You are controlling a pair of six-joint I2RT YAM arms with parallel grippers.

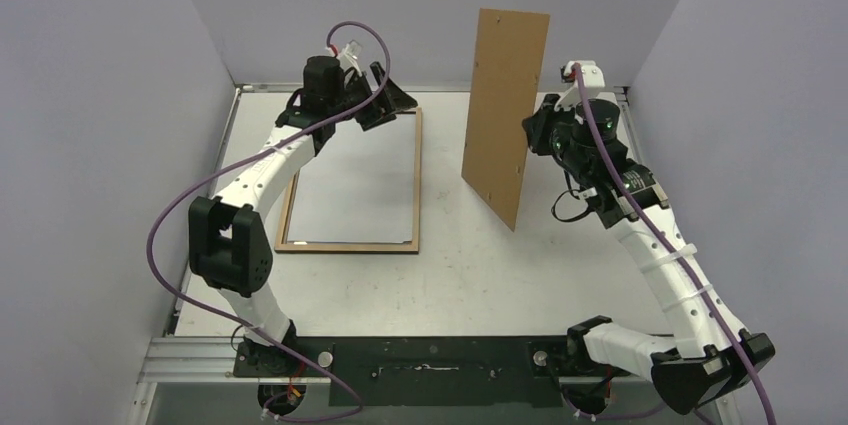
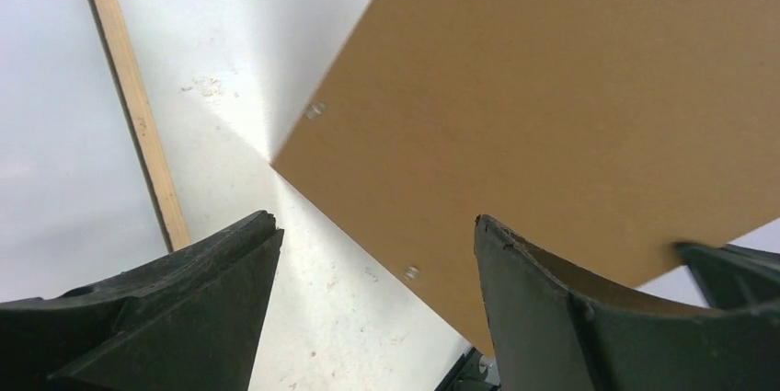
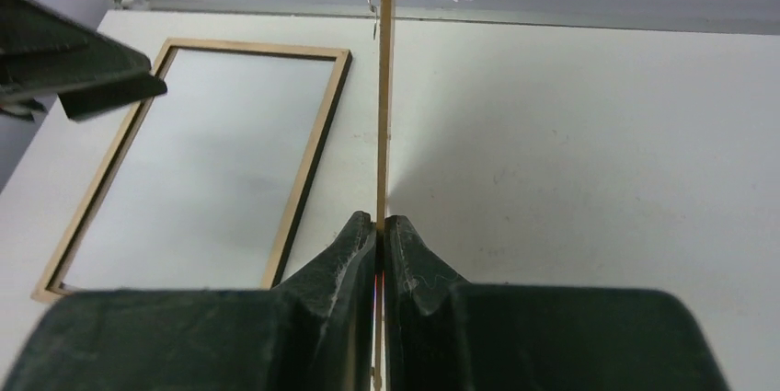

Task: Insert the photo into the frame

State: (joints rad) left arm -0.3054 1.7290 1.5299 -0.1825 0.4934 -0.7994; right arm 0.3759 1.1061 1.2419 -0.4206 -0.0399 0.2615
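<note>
The frame (image 1: 345, 245) lies flat on the table at the left, its light wood back up. A pale grey-white sheet (image 1: 355, 180) fills it; I cannot tell whether this is the photo's back, and no printed landscape shows. My left gripper (image 1: 390, 100) hangs open and empty over the frame's far right corner. In the left wrist view its jaws (image 2: 377, 225) stand wide apart over the table. My right gripper (image 1: 530, 135) is shut on the plain brown backing board (image 1: 505, 95) and holds it upright, clear of the table. The right wrist view (image 3: 381, 223) shows the board's edge (image 3: 386, 87) pinched between the fingers.
Grey walls enclose the white table (image 1: 560, 275) on three sides. The board stands to the right of the frame. In the left wrist view the board (image 2: 552, 106) fills the upper right, with the frame's rim (image 2: 138, 115) at the left.
</note>
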